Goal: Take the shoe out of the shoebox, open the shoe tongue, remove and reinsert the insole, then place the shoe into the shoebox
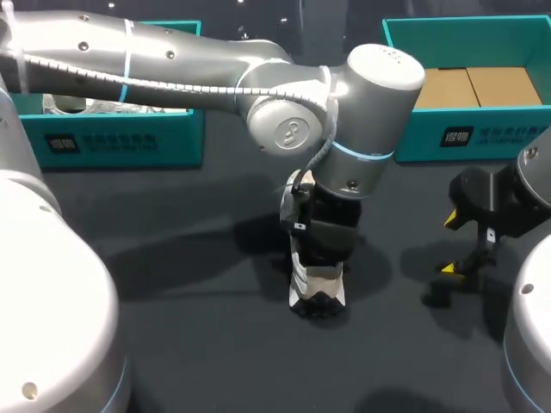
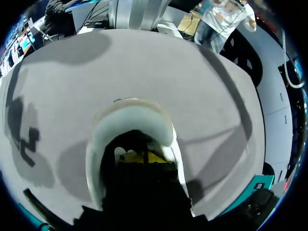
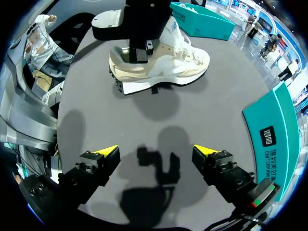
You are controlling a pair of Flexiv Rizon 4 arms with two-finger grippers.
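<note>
Shoe (image 1: 317, 288) stands on its sole at the middle of the table (image 1: 207, 344), outside the box, with its long axis running away from the robot and, apparently, its heel nearest. The left claw (image 2: 144, 156) is nearer, reaching straight down into the heel opening; it is closed. The right claw (image 3: 156, 154) hovers with its tips spread apart, well to the shoe's side.

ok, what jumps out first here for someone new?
The pale shoe mid-table, with the left arm down on it from above. Beside it the right arm holds its jaws open over bare table. One teal shoebox sits far left, a second shoebox far right.
</note>
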